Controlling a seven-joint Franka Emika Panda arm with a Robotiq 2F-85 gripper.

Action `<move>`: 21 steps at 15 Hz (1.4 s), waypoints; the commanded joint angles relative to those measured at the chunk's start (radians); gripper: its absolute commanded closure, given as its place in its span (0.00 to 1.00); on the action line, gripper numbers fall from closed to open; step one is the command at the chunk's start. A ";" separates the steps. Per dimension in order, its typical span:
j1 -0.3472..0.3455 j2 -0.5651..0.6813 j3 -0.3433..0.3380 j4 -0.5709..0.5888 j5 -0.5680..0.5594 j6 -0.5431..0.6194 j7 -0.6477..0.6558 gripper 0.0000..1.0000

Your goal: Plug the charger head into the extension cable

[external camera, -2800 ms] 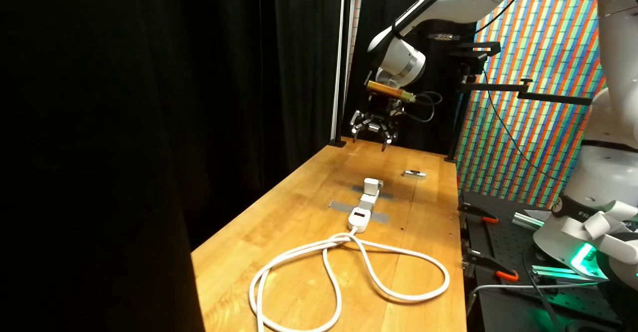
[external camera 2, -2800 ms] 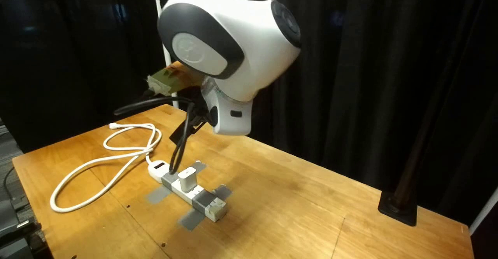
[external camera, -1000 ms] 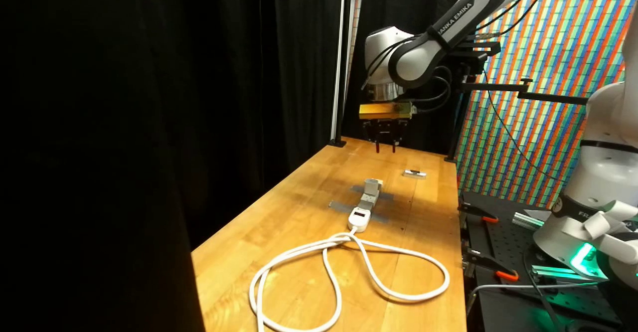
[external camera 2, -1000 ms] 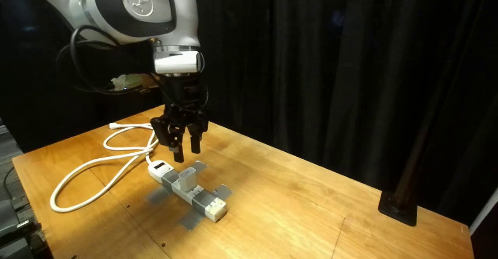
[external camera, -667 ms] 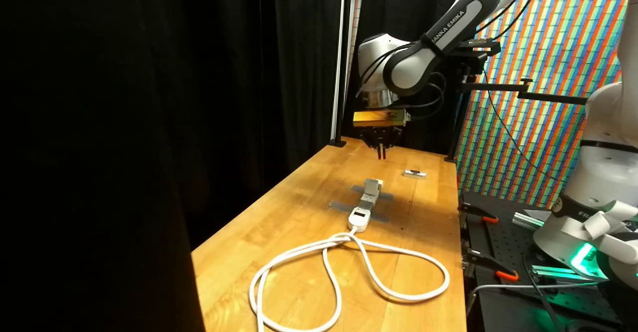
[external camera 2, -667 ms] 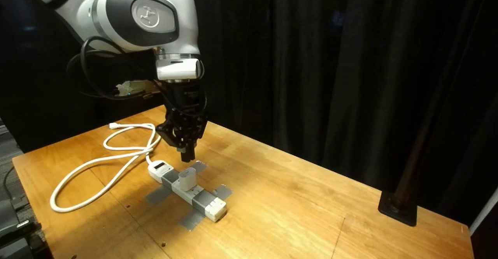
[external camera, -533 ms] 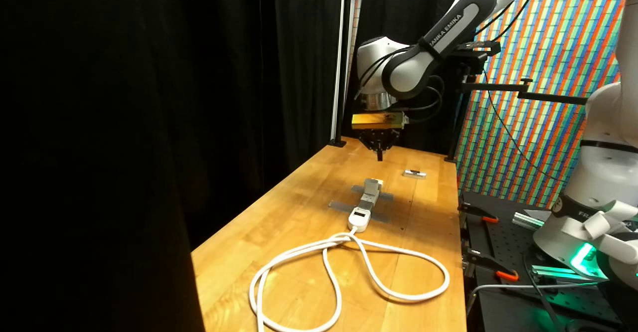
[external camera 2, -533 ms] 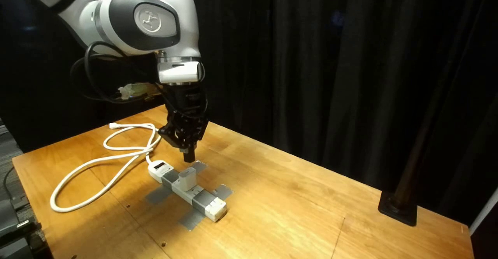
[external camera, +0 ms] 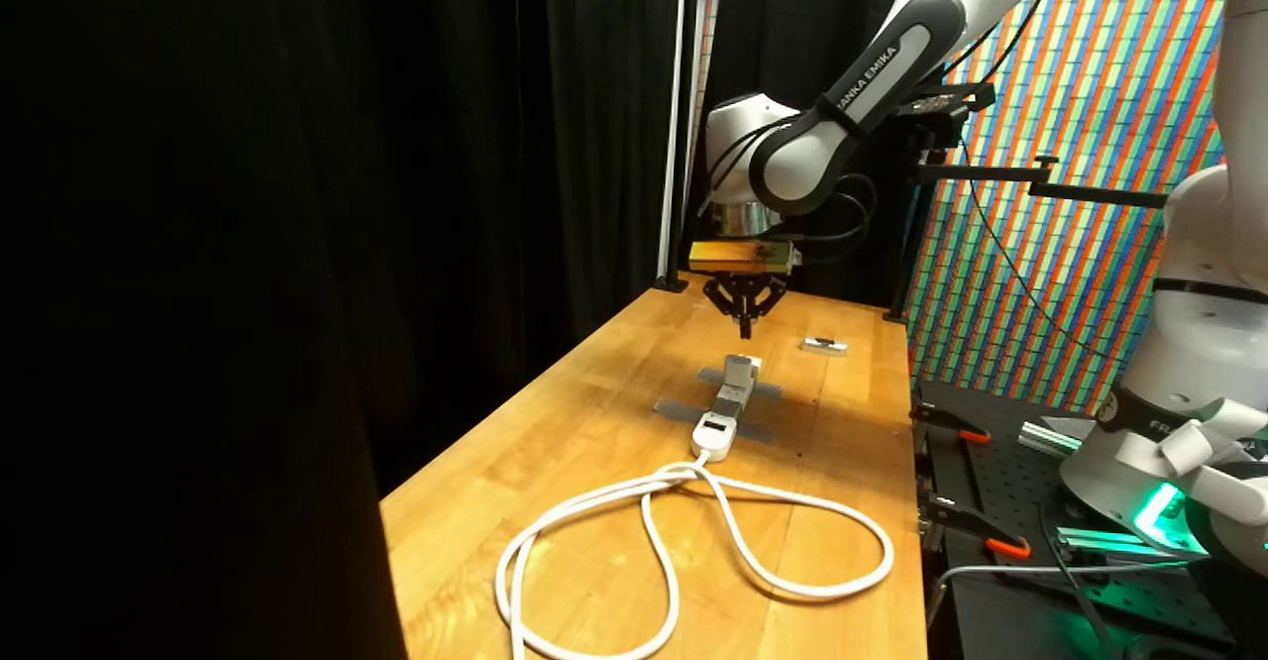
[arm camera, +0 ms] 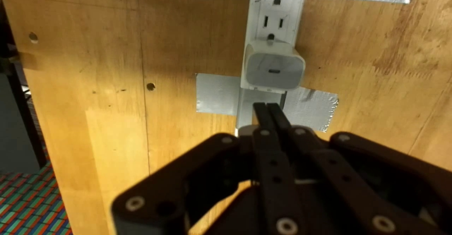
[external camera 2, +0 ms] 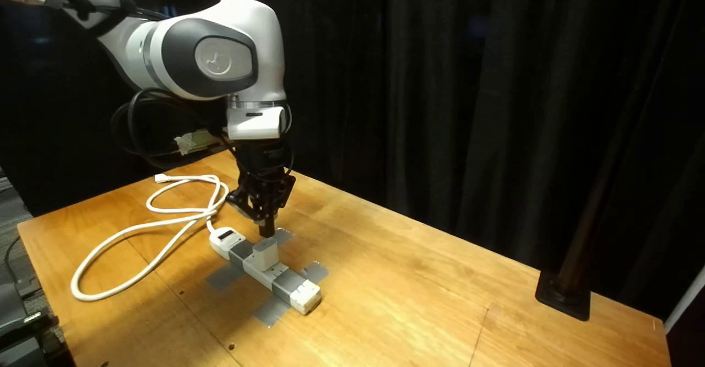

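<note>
The white charger head [external camera 2: 265,255] stands upright on the socket block of the extension cable [external camera 2: 304,296]; its grey-looking top face [arm camera: 275,71] points up in the wrist view. How deep it sits cannot be told. A white cord [external camera: 658,581] runs from the block in big loops over the table. My gripper [arm camera: 266,105] points down over the charger head, its two dark fingers together with nothing between them. In both exterior views the fingertips are just above the charger head; no contact shows. The prongs are hidden.
Grey tape [arm camera: 218,93] crosses the socket block and sticks to the wooden table [external camera 2: 396,301]. A small silvery item [external camera: 824,346] lies farther back. A black post foot [external camera 2: 563,295] stands at the table's far side, and clamps [external camera: 976,526] grip its edge.
The arm has swung round and come down, so the gripper now points straight down, lower over the charger head. Its fingers have come together. The charger head and cable have stayed put.
</note>
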 commanded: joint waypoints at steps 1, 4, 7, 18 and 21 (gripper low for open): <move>0.010 0.013 -0.003 0.006 0.034 0.043 0.013 0.92; 0.021 0.016 -0.009 -0.010 0.020 0.085 0.042 0.92; 0.024 0.019 -0.006 -0.021 0.034 0.111 0.046 0.92; 0.026 0.043 -0.004 -0.046 0.071 0.147 0.035 0.92; 0.025 0.064 -0.003 -0.044 0.088 0.153 0.029 0.92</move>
